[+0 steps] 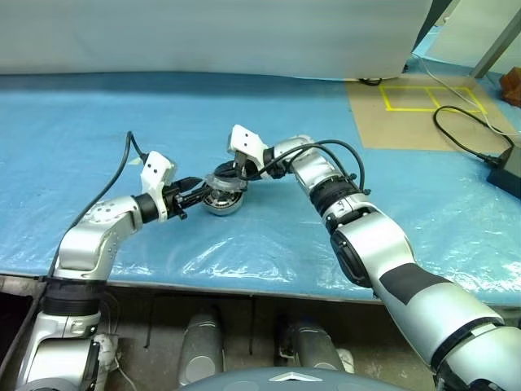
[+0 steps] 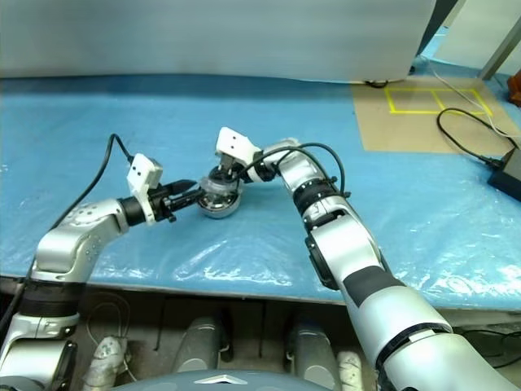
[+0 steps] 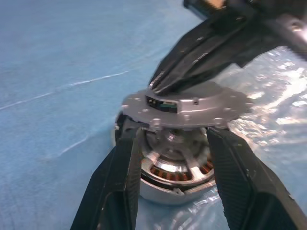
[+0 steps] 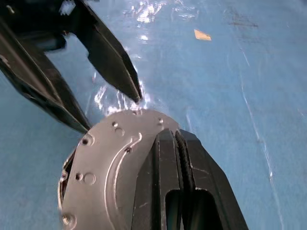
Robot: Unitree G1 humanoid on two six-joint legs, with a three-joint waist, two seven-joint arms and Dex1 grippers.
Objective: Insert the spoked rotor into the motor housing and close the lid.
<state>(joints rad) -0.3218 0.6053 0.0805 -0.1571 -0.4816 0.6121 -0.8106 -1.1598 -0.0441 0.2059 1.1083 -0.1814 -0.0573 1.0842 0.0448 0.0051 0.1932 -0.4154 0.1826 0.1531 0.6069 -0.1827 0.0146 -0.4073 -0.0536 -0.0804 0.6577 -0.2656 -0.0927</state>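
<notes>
The right end effector [image 1: 236, 173] is clenched on the lid [image 3: 184, 109], its two black fingers [image 4: 173, 191] pressed together with the disc's edge pinched between them, and it carries the disc flat, a little tilted, right over the housing [image 3: 170, 184]. In the left wrist view the lid hangs just above the housing's open top, with a gap between the two, so it is not yet seated. Below that end effector, inside the housing, the rotor [image 3: 173, 152] sits in place, its silver spokes and hub showing above the ring of copper-brown windings. Directly opposite, from the other side of the housing, the left end effector [image 1: 195, 192] reaches in with its fingers [image 3: 120, 187] spread apart, both in front of the housing's wall; whether they press on the metal cannot be told. Their tips lie just under the rim of the lid. The housing stands upright on the counter [image 1: 98, 147], which is covered with a blue plastic sheet, wrinkled and shiny around the part. Well away from both end effectors, towards the far right, a brown patch with yellow tape squares [image 1: 427, 98] meets the sheet, and a black cable [image 1: 464, 130] runs across it to a dark box [image 1: 506, 171] at the edge.
</notes>
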